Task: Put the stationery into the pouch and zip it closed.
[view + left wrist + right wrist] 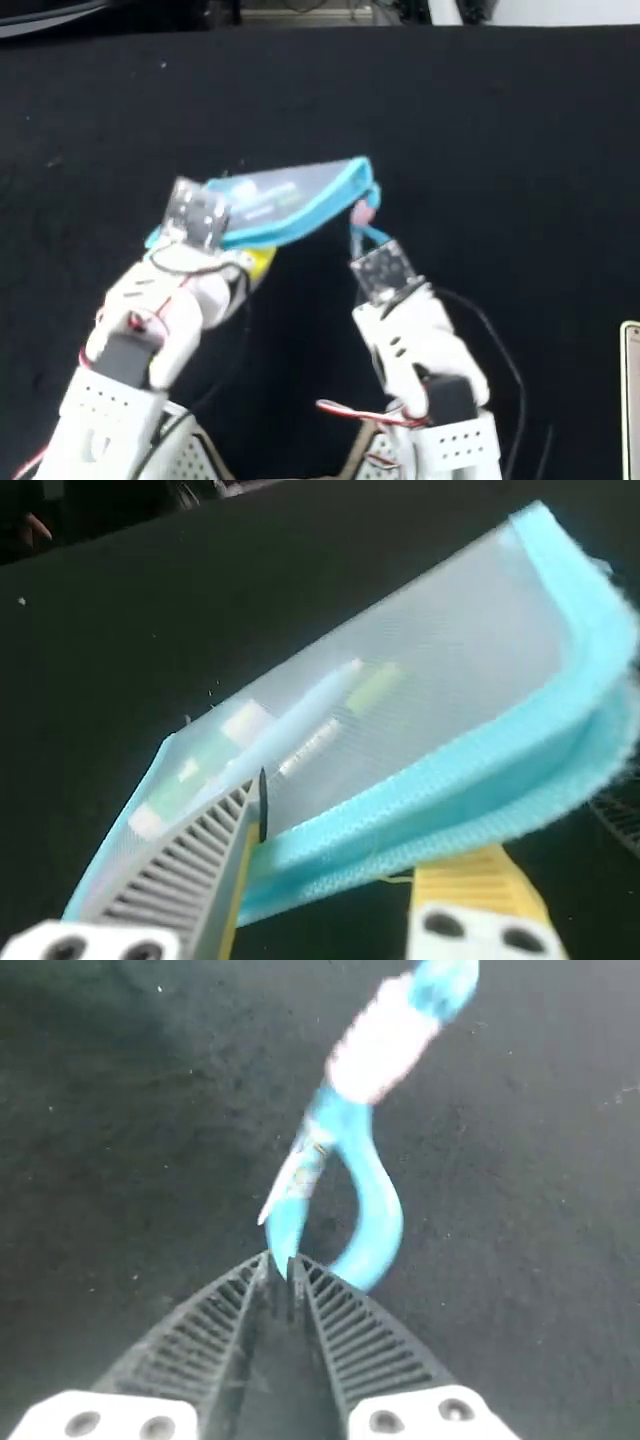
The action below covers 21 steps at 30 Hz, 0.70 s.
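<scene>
Black tablecloth is lying under the pouch [290, 200], pens [330, 705] showing inside. My left gripper [350, 830] is clamping its light, soft edge. My right gripper [285, 1270] is pinching the floppy pull [388, 1218], likely the best hold for zipping.

A bench [500, 120] covered in a black, slightly fuzzy cloth spreads across the high view, from the near side to a straight far edge. A few tiny pale specks of lint lie on the cloth, one speck [163, 66] toward the far left and another fleck [55, 160] nearer the left edge. At the right edge, toward the front, a pale cream flat object [631, 400] with a darker outline is cut off by the frame; what it is cannot be told. Beyond the far edge sit dark, indistinct shapes [60, 12] on the left and a white surface [560, 10] on the right.
</scene>
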Tool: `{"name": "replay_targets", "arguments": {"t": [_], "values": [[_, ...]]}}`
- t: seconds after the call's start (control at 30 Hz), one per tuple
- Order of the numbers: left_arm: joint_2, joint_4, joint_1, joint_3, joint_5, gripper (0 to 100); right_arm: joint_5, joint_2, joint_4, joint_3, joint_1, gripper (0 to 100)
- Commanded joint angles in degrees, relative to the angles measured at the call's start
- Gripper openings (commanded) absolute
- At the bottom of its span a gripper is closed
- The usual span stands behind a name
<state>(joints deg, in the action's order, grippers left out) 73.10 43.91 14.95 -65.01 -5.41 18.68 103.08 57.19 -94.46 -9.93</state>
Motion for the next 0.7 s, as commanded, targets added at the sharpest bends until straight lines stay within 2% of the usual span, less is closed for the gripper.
{"name": "replay_targets", "arguments": {"t": [0.0,0.17,0.33,0.67], "values": [[-13.2,-0.3,0.2,13.1,-0.6,24,-0.5,4.7,-1.4,0.2,1.0,2.6],[-24.4,0.4,0.7,22.1,-0.3,22,-0.5,4.7,-1.3,0.2,1.0,2.6],[-24.3,0.8,0.7,27.8,-0.5,21,-0.5,4.7,-1.2,0.2,1.0,2.6],[-24.5,17.9,0.7,45.0,-0.6,23,-0.4,4.7,-1.2,0.2,1.0,2.6]]}}
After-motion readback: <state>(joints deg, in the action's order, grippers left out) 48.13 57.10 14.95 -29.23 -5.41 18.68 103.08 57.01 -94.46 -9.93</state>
